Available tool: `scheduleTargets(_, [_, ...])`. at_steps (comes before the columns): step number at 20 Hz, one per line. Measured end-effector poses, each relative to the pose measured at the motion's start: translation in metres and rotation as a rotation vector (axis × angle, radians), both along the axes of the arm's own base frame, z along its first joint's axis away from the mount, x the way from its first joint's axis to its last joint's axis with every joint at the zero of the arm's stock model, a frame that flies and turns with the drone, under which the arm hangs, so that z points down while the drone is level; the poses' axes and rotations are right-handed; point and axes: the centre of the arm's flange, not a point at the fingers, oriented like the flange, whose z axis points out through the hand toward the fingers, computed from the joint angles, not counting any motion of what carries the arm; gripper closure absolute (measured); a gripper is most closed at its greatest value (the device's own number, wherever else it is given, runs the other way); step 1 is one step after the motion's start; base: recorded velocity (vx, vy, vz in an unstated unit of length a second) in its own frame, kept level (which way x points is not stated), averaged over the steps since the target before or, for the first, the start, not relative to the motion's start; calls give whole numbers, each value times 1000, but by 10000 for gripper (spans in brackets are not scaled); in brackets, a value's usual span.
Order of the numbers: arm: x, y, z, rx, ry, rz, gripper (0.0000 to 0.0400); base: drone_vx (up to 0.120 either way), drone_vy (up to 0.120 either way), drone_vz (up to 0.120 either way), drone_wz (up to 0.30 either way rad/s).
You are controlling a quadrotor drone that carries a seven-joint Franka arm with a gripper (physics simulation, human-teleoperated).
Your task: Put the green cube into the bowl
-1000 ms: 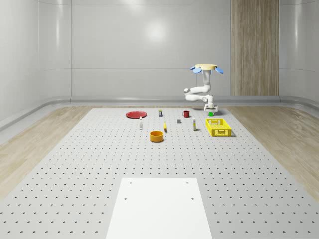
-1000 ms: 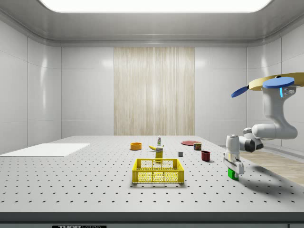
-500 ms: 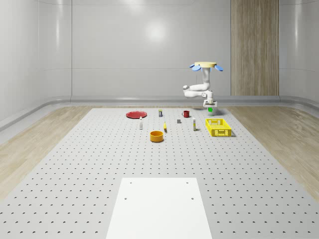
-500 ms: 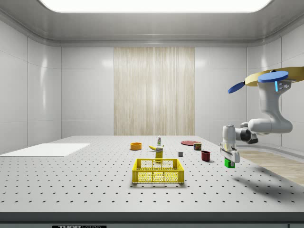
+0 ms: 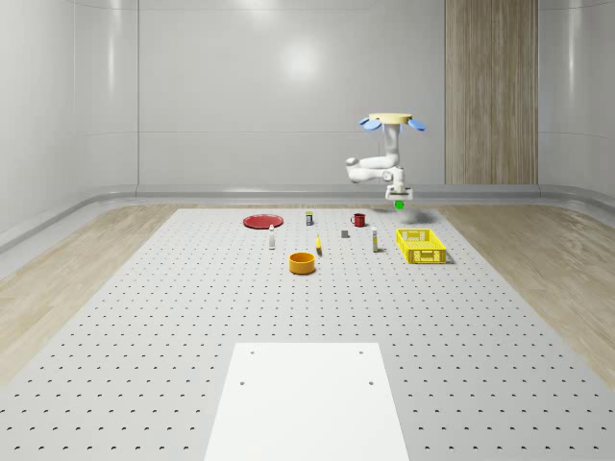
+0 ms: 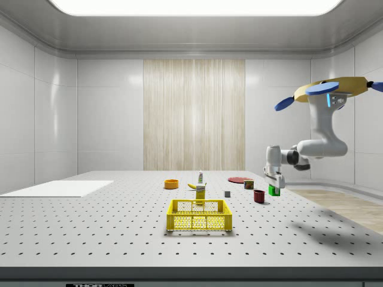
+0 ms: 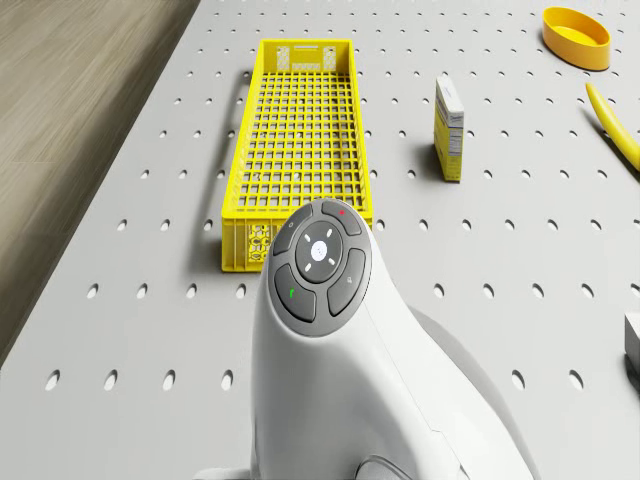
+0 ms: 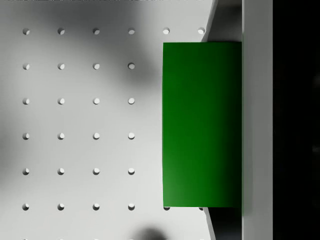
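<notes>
cube in the air, a long carry to the bowl

the drone (image 5: 394,121) hovers over the far right part of the bench (image 5: 192,327), beyond the yellow basket (image 5: 421,246) as the whole-scene view has it. the gripper (image 6: 275,185) hangs below it on the bent arm, closed on the green cube (image 6: 274,190), which is clear of the bench top and above the area near the red cup (image 6: 259,196). in the wrist view the cube (image 8: 202,125) sits against one finger (image 8: 257,120), with bare bench beneath it.

the orange bowl (image 5: 303,262) stands well apart, nearer the middle of the bench, with a yellow box (image 7: 448,129), a banana (image 7: 615,125) and a small bottle (image 5: 272,239) around it.

the main risk, as i judge it, is the cube slipping out during the carry: the hold looks to be by two flat faces only, and any sway of the drone could work it loose. a release made too high or off centre could let the cube bounce off the bowl's rim onto the bench. a low approach could also clip the basket or the box on the way across.
</notes>
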Motion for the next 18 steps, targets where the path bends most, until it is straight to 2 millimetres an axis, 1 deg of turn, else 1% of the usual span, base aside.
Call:
scheduleTargets(2, [0,0,0,0,0,0,149,120,-120,100,0])
scheduleTargets(8, [0,0,-1,0,0,0,149,120,-120,0,0])
scheduleTargets(13, [0,0,-1,0,0,0,149,120,-120,112,0])
scheduleTargets(18, [0,0,-1,0,0,0,149,120,-120,8,0])
